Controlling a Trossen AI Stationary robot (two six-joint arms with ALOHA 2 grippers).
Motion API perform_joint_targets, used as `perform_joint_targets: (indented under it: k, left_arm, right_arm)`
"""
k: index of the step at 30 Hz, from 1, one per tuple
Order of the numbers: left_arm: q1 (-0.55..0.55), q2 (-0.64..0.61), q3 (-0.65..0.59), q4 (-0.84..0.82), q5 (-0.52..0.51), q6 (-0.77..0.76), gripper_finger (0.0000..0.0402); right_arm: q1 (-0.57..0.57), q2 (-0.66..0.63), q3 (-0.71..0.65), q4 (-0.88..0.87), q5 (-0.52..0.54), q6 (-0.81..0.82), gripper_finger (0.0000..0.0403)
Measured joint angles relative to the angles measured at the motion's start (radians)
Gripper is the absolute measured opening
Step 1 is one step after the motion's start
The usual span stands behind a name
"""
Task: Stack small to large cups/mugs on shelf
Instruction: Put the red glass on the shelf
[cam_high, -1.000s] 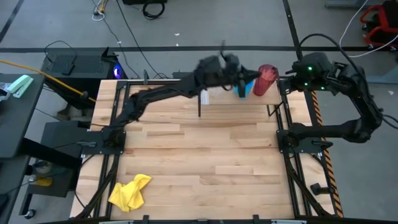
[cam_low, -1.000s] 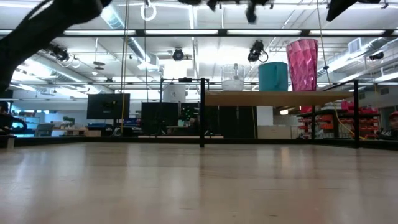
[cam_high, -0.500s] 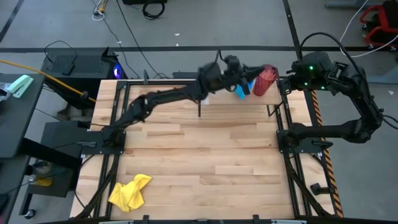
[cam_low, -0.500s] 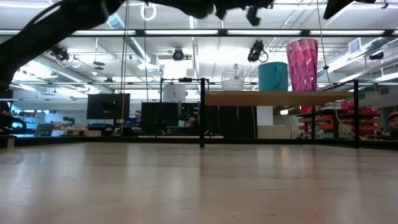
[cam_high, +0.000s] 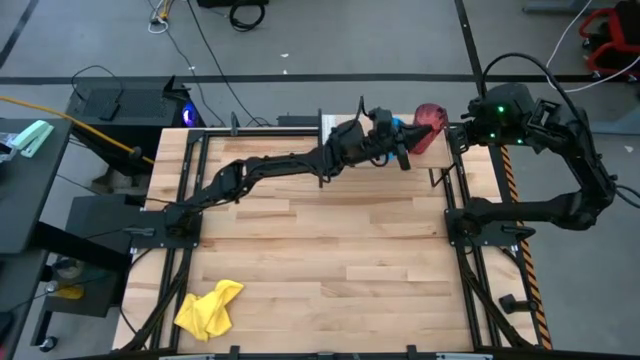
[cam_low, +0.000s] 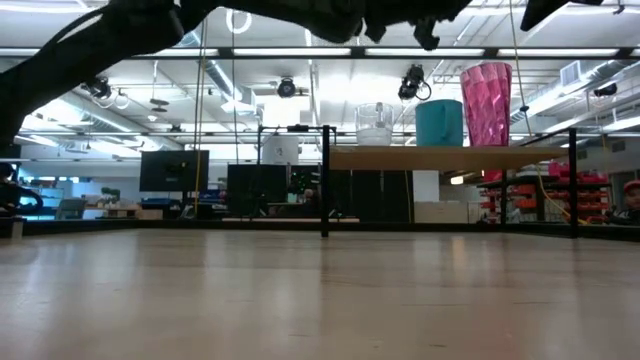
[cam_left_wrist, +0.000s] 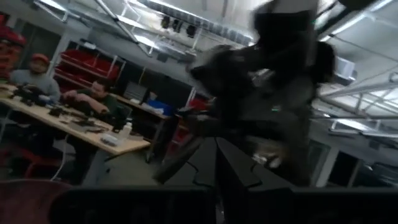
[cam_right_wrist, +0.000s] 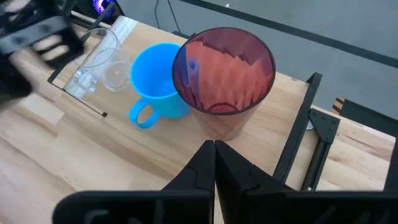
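The three vessels stand in a row on the shelf (cam_low: 440, 157): the clear cup (cam_right_wrist: 102, 62), the blue mug (cam_right_wrist: 158, 78) just beside it, and the red tumbler (cam_right_wrist: 224, 78) touching or nearly touching the mug on its other side. The order from small to large looks complete, so the remaining danger is disturbance.

The left end effector (cam_high: 400, 148) hangs directly above the blue mug, hiding most of it in the high view. Its fingers are pressed together, though they are blurred and seen against clutter. In the low view the left arm crosses well above the cup rims, so there seems to be clearance, but a low or sideways pull-out could clip the mug's rim or handle and push it into the light clear cup, which would tip or slide easily. A nudge the other way would rock the tall tumbler, the least stable of the three.

The right end effector (cam_right_wrist: 214, 158) waits beyond the tumbler, on the side away from the mug, its fingers pressed together and holding nothing. A forward drift from there could strike the tumbler and topple it off the shelf.
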Motion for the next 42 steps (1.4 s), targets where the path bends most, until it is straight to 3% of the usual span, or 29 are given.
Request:
perform_joint_targets:
  k: [5, 11, 16, 23, 28, 36, 39, 42]
  left_arm:
    - [0.01, 0.013, -0.003, 0.014, 0.003, -0.062, 0.001]
    - [0.023, -0.075, -0.002, -0.068, 0.129, -0.105, 0.0023]
    - [0.037, -0.205, -0.001, -0.33, 0.142, 0.031, 0.0015]
    - [0.082, -0.39, 0.0, -0.589, 0.14, 0.082, 0.0017]
    - [0.122, -0.515, 0.001, -1.01, 0.133, 0.163, 0.0013]
    - [0.142, -0.551, -0.002, -1.646, -0.039, 0.218, 0.0016]
    - [0.132, -0.554, -0.01, -1.731, -0.132, 0.205, 0.002]
    - [0.116, -0.564, -0.033, -1.732, -0.156, 0.211, 0.0021]
  right_arm:
    - [0.0, 0.0, 0.0, 0.0, 0.0, 0.0, 0.0012]
    - [0.0, -0.002, 0.0, 0.005, 0.0, -0.01, 0.0012]
    - [0.0, -0.002, 0.0, 0.026, 0.0, -0.018, 0.0012]
    - [0.0, -0.002, 0.0, 0.034, 0.0, -0.036, 0.0011]
    - [0.0, -0.002, 0.0, 0.034, 0.0, -0.044, 0.0013]
    - [0.0, -0.002, 0.0, 0.034, 0.0, -0.057, 0.0012]
    - [0.0, -0.004, 0.0, 0.034, 0.0, -0.06, 0.0013]
    - [0.0, -0.004, 0.0, 0.034, 0.0, -0.063, 0.0013]
